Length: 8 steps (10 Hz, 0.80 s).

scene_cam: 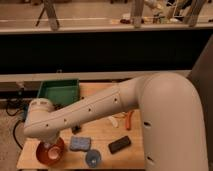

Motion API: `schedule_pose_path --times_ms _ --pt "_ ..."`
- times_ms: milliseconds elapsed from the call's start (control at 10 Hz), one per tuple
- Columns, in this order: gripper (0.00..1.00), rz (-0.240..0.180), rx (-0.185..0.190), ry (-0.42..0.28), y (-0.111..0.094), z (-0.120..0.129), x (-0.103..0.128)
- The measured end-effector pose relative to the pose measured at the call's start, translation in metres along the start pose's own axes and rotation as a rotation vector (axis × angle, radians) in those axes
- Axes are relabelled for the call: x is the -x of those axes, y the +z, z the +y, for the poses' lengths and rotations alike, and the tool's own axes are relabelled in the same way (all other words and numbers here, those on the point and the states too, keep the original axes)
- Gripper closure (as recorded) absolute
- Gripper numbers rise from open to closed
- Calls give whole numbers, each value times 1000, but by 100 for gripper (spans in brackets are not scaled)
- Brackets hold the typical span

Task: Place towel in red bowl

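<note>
Camera view: claw (49, 146) hangs directly over bowl (56, 156); whether it is released or clenched, I cannot tell. Towel (80, 144) lies flat on counter (102, 131), just right of claw, beside bowl, outside it. Likely next: short rightward shift, then descent.

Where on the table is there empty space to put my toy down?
Bare wood lies right of the green tray, behind the arm, and at the front corner past the black phone. It's crowded in front: gripper over the red bowl, towel, blue cup.
</note>
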Motion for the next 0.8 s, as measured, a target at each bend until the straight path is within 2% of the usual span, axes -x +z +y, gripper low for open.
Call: schedule_pose_path --times_ms 500,700,800 --pt "94 -2 -24 -1 5 -5 1" --pt "83 -4 -32 -2 7 -7 1" --pt "80 -4 -37 -3 7 -8 1"
